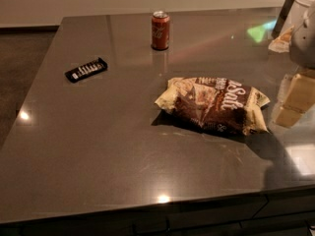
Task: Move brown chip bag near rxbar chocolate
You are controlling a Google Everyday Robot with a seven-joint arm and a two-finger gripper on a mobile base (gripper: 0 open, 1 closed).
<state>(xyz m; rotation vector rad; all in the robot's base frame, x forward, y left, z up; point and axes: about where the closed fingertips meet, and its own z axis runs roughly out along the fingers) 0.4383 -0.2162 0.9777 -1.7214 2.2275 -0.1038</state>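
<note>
The brown chip bag (215,104) lies flat on the grey table (98,146), right of centre, with its white "Salt" lettering facing up. The rxbar chocolate (86,69) is a small black bar with white print, lying at the table's left, well apart from the bag. My gripper (294,102) hangs at the right edge of the view, just right of the bag's right end and not touching it. It holds nothing that I can see.
A red soda can (160,30) stands upright at the back centre. My white arm (304,23) rises at the top right. A dark object sits at the back right corner. The table's front edge runs along the bottom.
</note>
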